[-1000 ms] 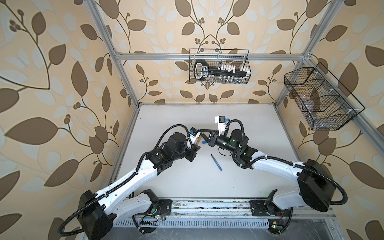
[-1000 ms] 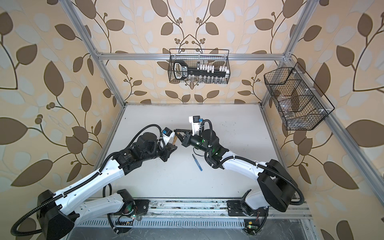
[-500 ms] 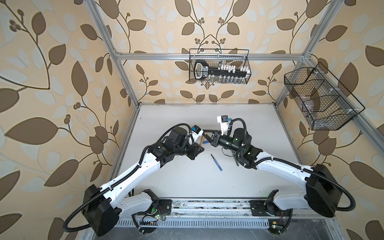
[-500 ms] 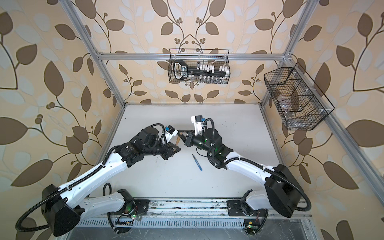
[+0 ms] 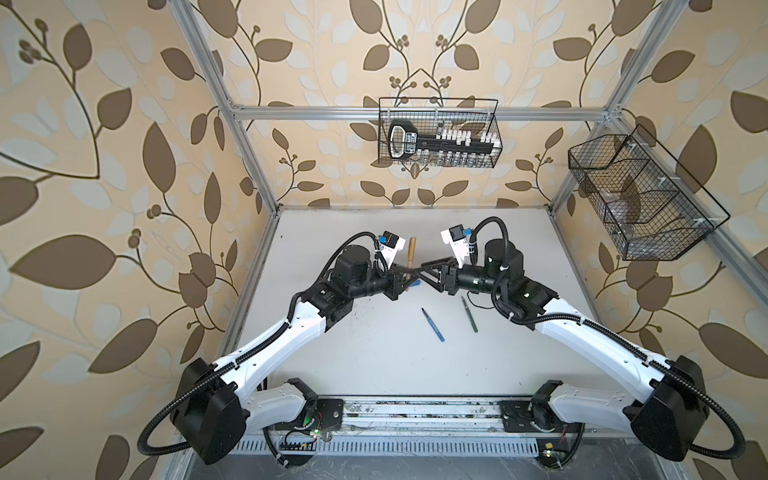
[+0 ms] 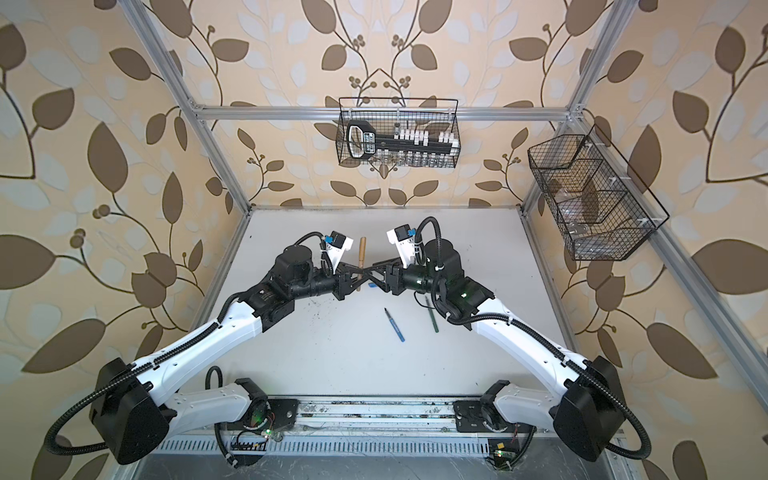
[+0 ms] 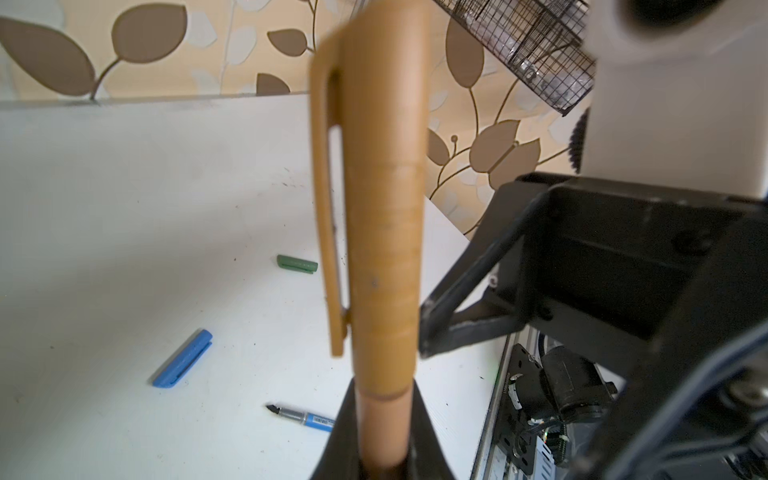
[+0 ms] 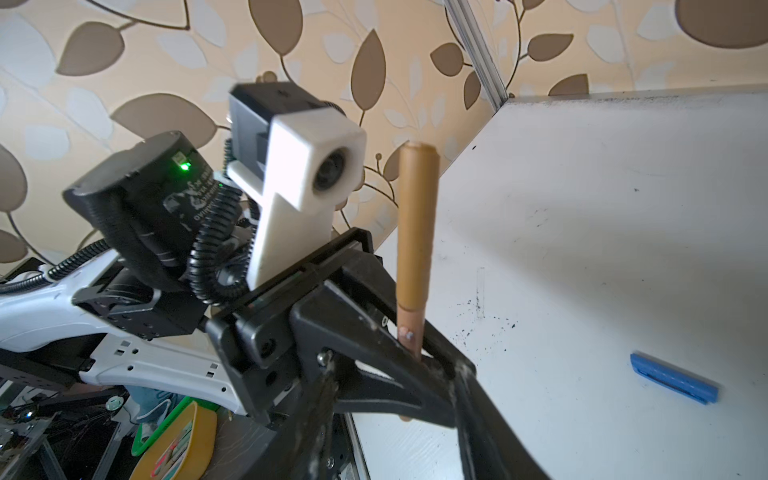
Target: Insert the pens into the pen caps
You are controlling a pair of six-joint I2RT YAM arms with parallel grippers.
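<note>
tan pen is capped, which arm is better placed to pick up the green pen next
Right. The right gripper is half open and empty, and the green pen lies close beside that arm. The left gripper is shut on the capped tan pen, so it likely can't pick anything yet.

White arm links, black joints, ribbed black cables, white wrist-camera housings
</note>
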